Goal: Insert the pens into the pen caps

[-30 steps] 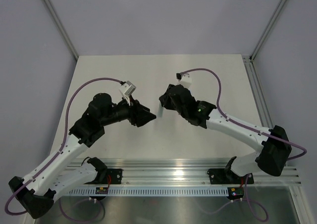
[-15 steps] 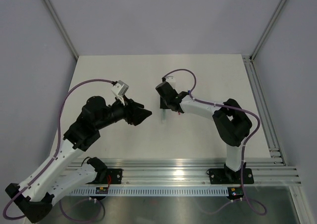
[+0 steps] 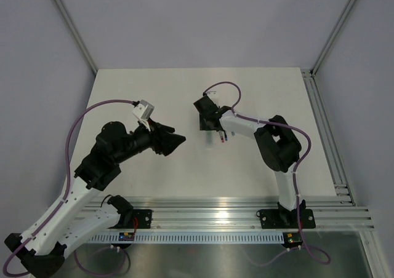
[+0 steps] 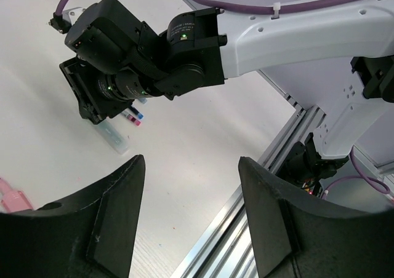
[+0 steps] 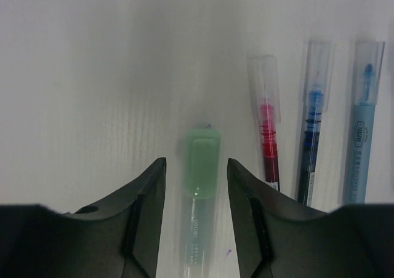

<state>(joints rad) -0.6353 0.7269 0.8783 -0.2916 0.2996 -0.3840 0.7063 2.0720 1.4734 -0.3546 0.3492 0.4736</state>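
A: Right arm first. What do you have?

B: Your right gripper (image 5: 196, 167) points down at a slant at the table (image 3: 141, 93), about mid-table. Fingers (image 5: 138, 219) are apart, straddling a green-capped pen (image 5: 197, 216) that lies flat. The green cap (image 5: 202, 160) sits on the pen's end, right between the fingertips. A thin strip of table shows on each side of it, so you have no grip.

A: Other pens?

B: Three, just right of it in the right wrist view, lying parallel. Each wears a clear cap: red pen (image 5: 266, 149), dark blue pen (image 5: 311, 149), light blue pen (image 5: 362, 149). They are close together, with narrow gaps between. From above they show only as small colour flecks just right of the gripper.

A: Left arm?

B: Your left gripper (image 4: 191, 161) hangs above the table, left of the pens and near them, aimed toward the right arm. Its fingers (image 4: 117, 216) are wide apart with nothing between them. Its camera sees the right gripper's black body over the pens, with the pale barrel poking out below it.

A: Anything else down there?

B: A pink piece (image 4: 11, 199) at the left edge of the left wrist view, cut off by the frame. It may be a pen cap; you can't tell from this. It lies well apart from the four pens.
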